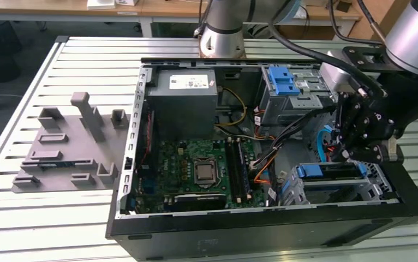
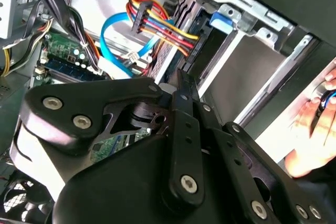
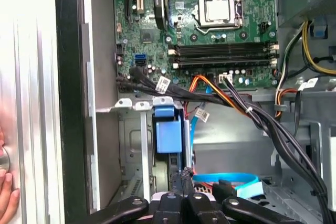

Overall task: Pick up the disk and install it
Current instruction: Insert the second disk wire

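Open computer case [image 1: 267, 226], motherboard [image 1: 194, 169], grey fixture [image 1: 67, 150], slatted table [image 1: 34, 218]

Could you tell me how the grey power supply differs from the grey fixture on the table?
The power supply is a closed box with a white sticker; the fixture is a flat plate with upright blocks. The power supply sits inside the case; the fixture lies outside it on the table. Both are grey.

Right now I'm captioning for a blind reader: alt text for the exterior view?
A robot arm's gripper hangs inside an open computer case on a slatted table, just above a blue-fronted drive bay. A grey fixture lies to the exterior view's left.
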Robot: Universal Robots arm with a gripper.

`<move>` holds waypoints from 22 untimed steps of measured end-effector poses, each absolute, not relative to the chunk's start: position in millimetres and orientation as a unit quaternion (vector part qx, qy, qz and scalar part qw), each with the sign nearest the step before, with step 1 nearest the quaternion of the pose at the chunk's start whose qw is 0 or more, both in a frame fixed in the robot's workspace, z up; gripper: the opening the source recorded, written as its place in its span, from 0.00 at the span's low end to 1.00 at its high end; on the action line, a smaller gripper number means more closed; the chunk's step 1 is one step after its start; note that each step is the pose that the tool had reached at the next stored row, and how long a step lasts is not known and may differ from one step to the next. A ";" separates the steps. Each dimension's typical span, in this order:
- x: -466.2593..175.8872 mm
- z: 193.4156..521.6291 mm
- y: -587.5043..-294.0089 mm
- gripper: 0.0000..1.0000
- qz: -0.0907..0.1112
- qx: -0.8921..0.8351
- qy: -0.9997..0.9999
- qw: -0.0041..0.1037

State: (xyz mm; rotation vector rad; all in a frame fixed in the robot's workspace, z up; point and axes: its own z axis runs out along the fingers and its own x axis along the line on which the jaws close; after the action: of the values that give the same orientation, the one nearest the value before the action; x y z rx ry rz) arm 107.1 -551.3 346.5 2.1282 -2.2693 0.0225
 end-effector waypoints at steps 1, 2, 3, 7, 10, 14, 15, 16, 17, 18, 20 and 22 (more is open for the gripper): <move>106.3 347.0 -551.4 0.11 0.007 0.684 -0.729 0.015; 105.9 347.8 -551.3 0.11 0.007 0.684 -0.729 0.015; 105.7 348.8 -551.3 0.11 0.007 0.684 -0.729 0.015; 105.3 355.2 -551.3 0.11 0.007 0.684 -0.729 0.015; 104.2 359.9 -551.3 0.11 0.007 0.684 -0.729 0.015; 100.0 360.3 -551.3 0.11 0.007 0.684 -0.729 0.015; 99.3 360.4 -551.3 0.11 0.007 0.684 -0.729 0.015; 98.7 360.9 -551.3 0.11 0.007 0.684 -0.729 0.015; 98.4 361.6 -551.3 0.11 0.007 0.684 -0.729 0.015; 98.1 362.5 -551.2 0.11 0.007 0.684 -0.729 0.015; 97.8 365.0 -551.0 0.11 0.007 0.684 -0.729 0.015; 97.6 367.6 -550.5 0.11 0.007 0.684 -0.729 0.015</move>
State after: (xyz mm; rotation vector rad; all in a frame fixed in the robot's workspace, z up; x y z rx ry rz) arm 97.6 -550.5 367.6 2.1292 -2.2702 0.0231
